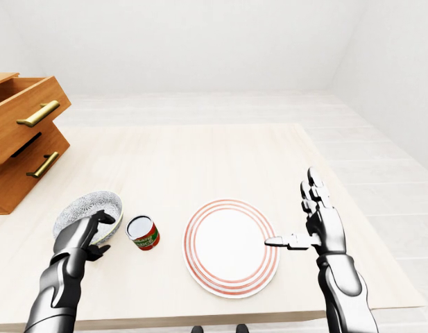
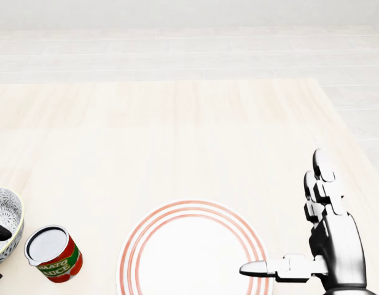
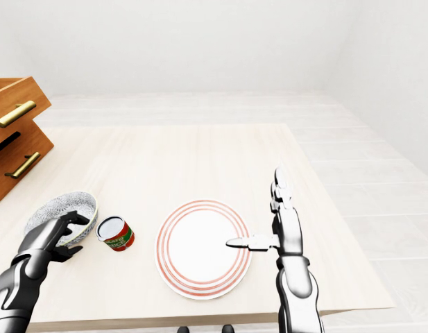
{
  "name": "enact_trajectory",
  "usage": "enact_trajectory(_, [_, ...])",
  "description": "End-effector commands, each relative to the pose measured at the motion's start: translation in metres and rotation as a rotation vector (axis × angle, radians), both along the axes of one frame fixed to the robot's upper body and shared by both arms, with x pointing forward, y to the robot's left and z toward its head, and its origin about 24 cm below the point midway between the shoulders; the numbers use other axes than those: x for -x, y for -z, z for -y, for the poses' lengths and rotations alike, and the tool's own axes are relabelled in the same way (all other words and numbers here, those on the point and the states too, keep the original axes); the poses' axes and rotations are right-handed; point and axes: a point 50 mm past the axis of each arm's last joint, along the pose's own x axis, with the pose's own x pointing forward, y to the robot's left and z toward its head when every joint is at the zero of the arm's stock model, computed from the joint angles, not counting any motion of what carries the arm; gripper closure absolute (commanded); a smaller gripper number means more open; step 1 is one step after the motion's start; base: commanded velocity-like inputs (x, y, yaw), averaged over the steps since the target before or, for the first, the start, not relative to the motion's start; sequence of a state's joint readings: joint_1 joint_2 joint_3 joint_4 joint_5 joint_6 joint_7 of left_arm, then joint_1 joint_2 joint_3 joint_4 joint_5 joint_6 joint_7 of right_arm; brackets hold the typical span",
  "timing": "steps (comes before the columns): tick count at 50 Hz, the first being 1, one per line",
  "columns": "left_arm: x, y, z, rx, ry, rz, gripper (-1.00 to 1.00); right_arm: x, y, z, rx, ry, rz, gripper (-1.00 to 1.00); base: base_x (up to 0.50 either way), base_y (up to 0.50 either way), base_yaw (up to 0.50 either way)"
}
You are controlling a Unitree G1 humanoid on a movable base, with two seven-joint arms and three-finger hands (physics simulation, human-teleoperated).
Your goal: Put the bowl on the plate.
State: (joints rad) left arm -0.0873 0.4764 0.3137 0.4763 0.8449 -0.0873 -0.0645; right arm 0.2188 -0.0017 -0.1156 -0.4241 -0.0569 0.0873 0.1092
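Tomato sauce can (image 1: pixel 143 232) stands between bowl (image 1: pixel 88 211) and plate (image 1: pixel 229 246), upright, open top facing viewer; red-green label, "TOMATO SAUCE" partly legible in head view. Wooden drawer unit (image 1: pixel 23 135) at table (image 1: pixel 200 159) left edge, top drawer pulled out. Bowl tipped, at lower left, left hand (image 1: pixel 83 236) fingers curled over its rim. Right hand (image 1: pixel 318 222) open, fingers straight, thumb over plate's right rim

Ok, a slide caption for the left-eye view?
Left robot hand grips the bowl; tomato can and striped plate alongside.
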Motion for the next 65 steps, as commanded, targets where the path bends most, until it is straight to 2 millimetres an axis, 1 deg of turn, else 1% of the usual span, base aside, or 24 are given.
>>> enact_trajectory(1, [0.002, 0.003, 0.000, 0.012, -0.004, -0.012, -0.01, 0.002, 0.003, 0.000, -0.005, 0.002, -0.012, -1.00, 0.00, 0.00, 0.00])
enact_trajectory(7, [0.004, 0.004, -0.004, 0.009, -0.017, -0.020, 0.05, 0.002, 0.000, 0.000, -0.001, 0.001, -0.001, -1.00, 0.00, 0.00, 0.00])
enact_trajectory(8, [0.003, 0.004, -0.004, 0.020, -0.016, -0.020, 0.13, 0.002, 0.000, 0.000, -0.001, -0.001, 0.001, -1.00, 0.00, 0.00, 0.00])
enact_trajectory(9, [0.003, 0.004, -0.004, 0.015, -0.014, -0.022, 0.14, 0.002, -0.001, 0.000, -0.001, -0.001, 0.002, -1.00, 0.00, 0.00, 0.00])
enact_trajectory(12, [0.001, 0.002, -0.004, 0.029, -0.015, -0.016, 0.30, 0.004, -0.002, 0.001, 0.001, 0.001, 0.005, -1.00, 0.00, 0.00, 0.00])
enact_trajectory(14, [0.000, 0.001, -0.004, 0.017, -0.010, -0.022, 0.33, 0.004, -0.002, 0.001, 0.000, 0.002, 0.005, -1.00, 0.00, 0.00, 0.00])
enact_trajectory(16, [0.000, 0.001, -0.005, 0.021, -0.014, -0.021, 0.41, 0.004, -0.002, 0.001, 0.002, 0.003, 0.007, -1.00, 0.00, 0.00, 0.00])
enact_trajectory(18, [0.000, 0.000, -0.006, 0.016, -0.014, -0.024, 0.45, 0.005, -0.003, 0.001, 0.003, 0.004, 0.009, -1.00, 0.00, 0.00, 0.00])
enact_trajectory(20, [0.000, 0.000, -0.007, 0.020, -0.016, -0.022, 0.57, 0.005, -0.004, 0.001, 0.004, 0.004, 0.012, -1.00, 0.00, 0.00, 0.00])
enact_trajectory(21, [0.000, -0.001, -0.008, 0.017, -0.016, -0.022, 0.59, 0.005, -0.004, 0.001, 0.004, 0.003, 0.014, -1.00, 0.00, 0.00, 0.00])
enact_trajectory(27, [0.001, 0.001, -0.009, 0.018, -0.022, -0.030, 0.60, 0.004, -0.007, 0.000, 0.007, 0.000, 0.026, -1.00, 0.00, 0.00, 0.00])
enact_trajectory(29, [0.001, 0.001, -0.011, 0.011, -0.026, -0.032, 0.65, 0.004, -0.010, 0.000, 0.011, -0.003, 0.041, -1.00, 0.00, 0.00, 0.00])
enact_trajectory(31, [0.000, 0.001, -0.011, 0.016, -0.028, -0.028, 0.65, 0.003, -0.010, 0.000, 0.011, -0.003, 0.042, -1.00, 0.00, 0.00, 0.00])
enact_trajectory(32, [0.000, 0.001, -0.011, 0.019, -0.028, -0.029, 0.69, 0.003, -0.011, 0.000, 0.014, -0.003, 0.043, -1.00, 0.00, 0.00, 0.00])
enact_trajectory(34, [-0.001, 0.000, -0.011, 0.017, -0.028, -0.027, 0.84, 0.003, -0.012, 0.000, 0.013, -0.003, 0.048, -1.00, 0.00, 0.00, 0.00])
enact_trajectory(38, [-0.003, -0.001, -0.010, 0.014, -0.019, -0.025, 0.91, 0.003, -0.012, 0.000, 0.016, -0.005, 0.050, -1.00, 0.00, 0.00, 0.00])
enact_trajectory(40, [-0.004, -0.003, -0.009, 0.017, -0.017, -0.019, 0.99, 0.003, -0.013, 0.000, 0.015, -0.004, 0.052, -1.00, 0.00, 0.00, 0.00])
enact_trajectory(49, [-0.009, -0.009, -0.007, 0.006, -0.015, -0.016, 1.00, 0.003, -0.013, 0.000, 0.015, -0.003, 0.052, -1.00, 0.00, 0.00, 0.00])
enact_trajectory(59, [-0.014, -0.030, -0.012, -0.033, -0.025, 0.038, 1.00, 0.004, -0.011, 0.001, 0.012, -0.002, 0.046, -1.00, 0.00, 0.00, 0.00])
enact_trajectory(65, [-0.011, -0.034, -0.017, -0.041, -0.039, 0.057, 1.00, 0.004, -0.010, 0.000, 0.011, -0.003, 0.040, -1.00, 0.00, 0.00, 0.00])
